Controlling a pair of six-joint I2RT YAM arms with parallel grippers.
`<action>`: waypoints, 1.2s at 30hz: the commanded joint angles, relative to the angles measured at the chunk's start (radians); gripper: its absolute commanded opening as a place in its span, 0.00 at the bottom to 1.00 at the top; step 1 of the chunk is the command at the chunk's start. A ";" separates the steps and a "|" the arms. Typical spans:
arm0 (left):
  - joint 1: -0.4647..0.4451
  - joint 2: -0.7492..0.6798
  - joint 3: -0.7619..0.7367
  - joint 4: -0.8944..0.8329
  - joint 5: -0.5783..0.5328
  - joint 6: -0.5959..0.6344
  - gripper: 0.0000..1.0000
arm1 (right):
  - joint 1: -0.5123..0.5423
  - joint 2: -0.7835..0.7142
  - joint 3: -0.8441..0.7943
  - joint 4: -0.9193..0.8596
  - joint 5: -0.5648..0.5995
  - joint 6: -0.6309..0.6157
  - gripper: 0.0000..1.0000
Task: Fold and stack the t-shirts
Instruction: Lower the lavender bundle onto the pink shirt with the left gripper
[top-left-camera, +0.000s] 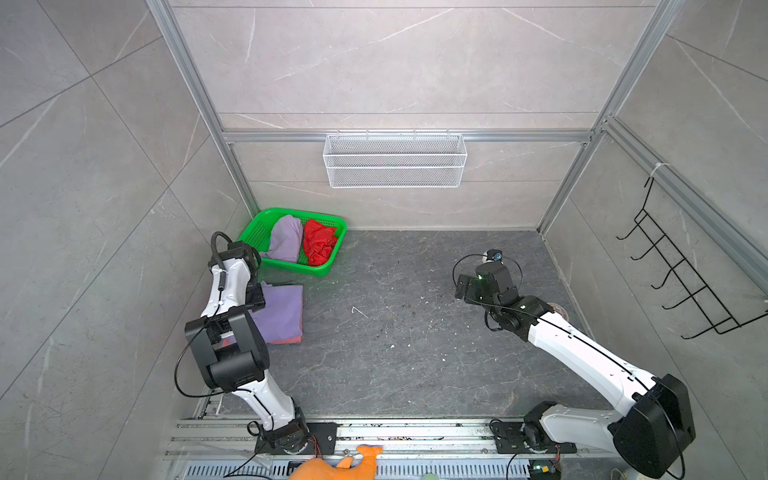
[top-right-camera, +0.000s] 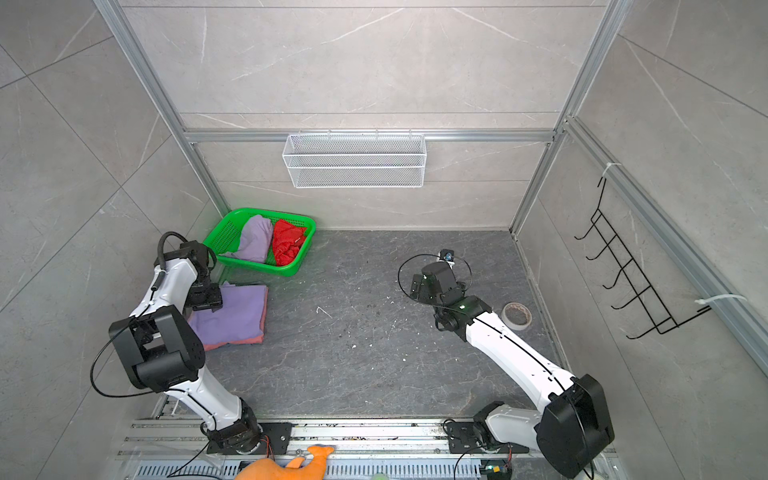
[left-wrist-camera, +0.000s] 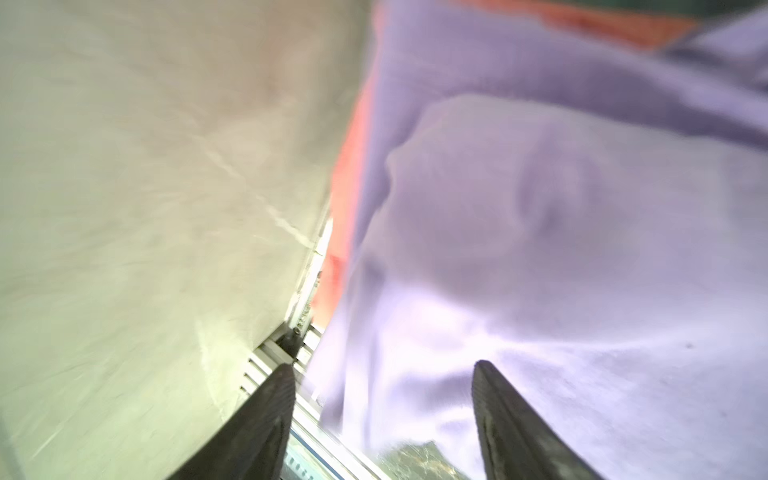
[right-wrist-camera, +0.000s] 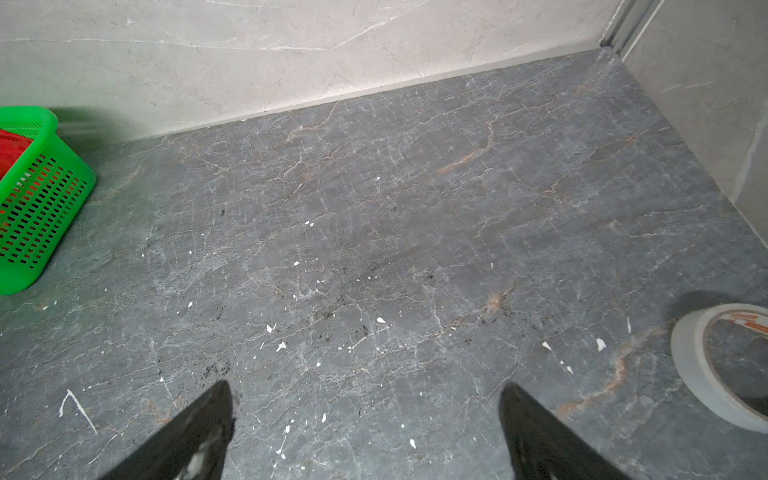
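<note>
A folded lavender t-shirt (top-left-camera: 280, 313) (top-right-camera: 239, 313) lies on top of a folded dusty-pink t-shirt (top-left-camera: 289, 340) (top-right-camera: 243, 340) at the left of the dark floor. My left gripper (top-left-camera: 255, 297) (left-wrist-camera: 382, 374) is at this stack's left edge, jaws open, with lavender cloth (left-wrist-camera: 540, 208) spread under and beyond them and a pink edge (left-wrist-camera: 347, 166) beside it. A crumpled lavender t-shirt (top-left-camera: 286, 243) (top-right-camera: 255, 239) and a red t-shirt (top-left-camera: 318, 247) (top-right-camera: 286, 245) lie in the green basket (top-left-camera: 266, 220) (top-right-camera: 232, 224). My right gripper (top-left-camera: 461, 286) (right-wrist-camera: 368, 399) hangs open over bare floor.
The left wall stands close beside the stack. A tape roll (top-right-camera: 516, 316) (right-wrist-camera: 723, 365) lies right of my right arm. A white wire basket (top-left-camera: 395, 160) hangs on the back wall and a black hook rack (top-left-camera: 681, 282) on the right wall. An orange plush toy (top-left-camera: 336, 465) lies at the front rail.
</note>
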 joint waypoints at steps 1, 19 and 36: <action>0.003 -0.106 0.025 0.003 -0.026 -0.074 0.72 | -0.006 -0.042 -0.011 -0.029 0.001 0.002 0.99; 0.005 -0.143 -0.318 0.550 0.427 -0.400 0.76 | -0.033 -0.125 0.036 -0.096 0.122 -0.073 1.00; 0.048 -0.086 -0.328 0.562 0.386 -0.433 0.76 | -0.041 -0.158 0.041 -0.198 0.197 -0.036 1.00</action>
